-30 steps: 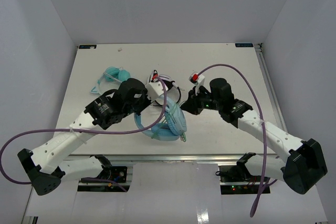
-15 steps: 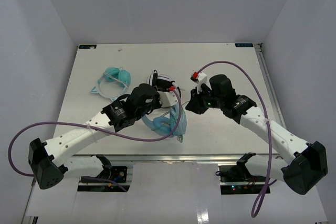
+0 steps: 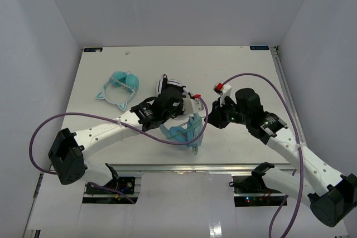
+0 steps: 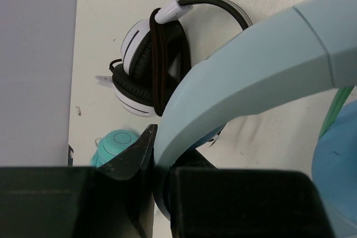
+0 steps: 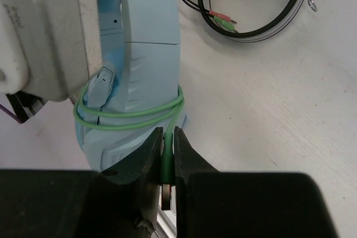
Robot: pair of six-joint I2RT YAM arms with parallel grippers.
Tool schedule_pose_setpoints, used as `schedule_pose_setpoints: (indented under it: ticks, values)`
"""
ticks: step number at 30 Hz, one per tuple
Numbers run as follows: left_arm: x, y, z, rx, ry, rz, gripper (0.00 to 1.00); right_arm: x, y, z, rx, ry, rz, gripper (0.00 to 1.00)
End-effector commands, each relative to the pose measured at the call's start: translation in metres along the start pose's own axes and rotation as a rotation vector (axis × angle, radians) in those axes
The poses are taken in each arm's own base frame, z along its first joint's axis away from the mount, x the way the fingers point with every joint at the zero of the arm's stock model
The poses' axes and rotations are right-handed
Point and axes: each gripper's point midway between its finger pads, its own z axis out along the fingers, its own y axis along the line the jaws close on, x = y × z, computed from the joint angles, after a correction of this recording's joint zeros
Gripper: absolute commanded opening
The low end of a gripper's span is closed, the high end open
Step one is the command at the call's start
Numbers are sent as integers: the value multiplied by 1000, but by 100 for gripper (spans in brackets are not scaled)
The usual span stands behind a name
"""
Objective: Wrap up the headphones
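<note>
White counter (image 3: 234, 71) underneath: left claw (image 4: 162, 163) clamped on the headband (image 4: 251, 76) of the headphones (image 3: 179, 133), right claw (image 5: 166, 151) pinched tight on their green cable (image 5: 134, 114).

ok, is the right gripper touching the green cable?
Touching. Right wrist view: the right gripper is shut on the cable, whose green end is pinched between the jaws with no gap on either side.
</note>
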Motion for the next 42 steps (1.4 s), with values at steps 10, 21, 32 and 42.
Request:
schedule_pose_setpoints:
  ticks: [10, 21, 32, 42]
  values:
    - [24, 3, 13, -40, 177, -53, 0, -45, 32, -22, -129, -282, 11, 8]
    - [11, -17, 36, 36, 201, -147, 0, -49, 27, -16, -97, -364, 37, 8]
    - [-12, -35, 70, 108, 185, -201, 1, -36, -20, -13, 150, -404, 147, 8]
    - [-58, -42, 138, 170, 156, -157, 12, -4, -86, -7, 467, -433, 234, 8]
